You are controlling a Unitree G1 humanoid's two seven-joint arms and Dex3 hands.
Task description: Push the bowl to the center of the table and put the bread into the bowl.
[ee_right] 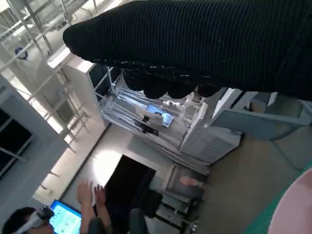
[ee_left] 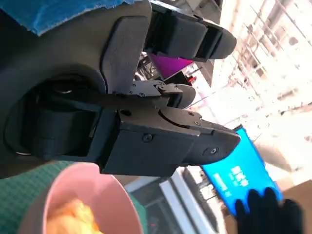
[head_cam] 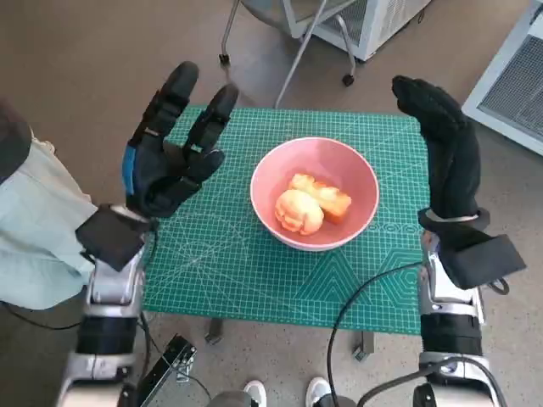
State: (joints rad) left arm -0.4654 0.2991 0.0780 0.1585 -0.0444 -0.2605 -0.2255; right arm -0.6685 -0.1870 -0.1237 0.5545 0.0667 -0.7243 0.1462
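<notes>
Bowl (head_cam: 315, 193) sat mid-surface with the bread (head_cam: 312, 204) inside; left hand (head_cam: 170, 148) and right hand (head_cam: 443, 148) hovered either side of it, fingers spread, holding nothing.

One pink bowl (head_cam: 314, 193) is sitting on one green cutting mat (head_cam: 229, 263). Two pieces of bread (head_cam: 311, 204) are lying inside it.

Green cutting mat (head_cam: 254, 271) covering the table top. Wheeled chair base (head_cam: 288, 51) on the floor at 12 o'clock, white cabinet (head_cam: 517, 76) at 2 o'clock. Person (ee_right: 92, 204) at a blue-lit screen (ee_right: 66, 217), seen in right wrist view.
</notes>
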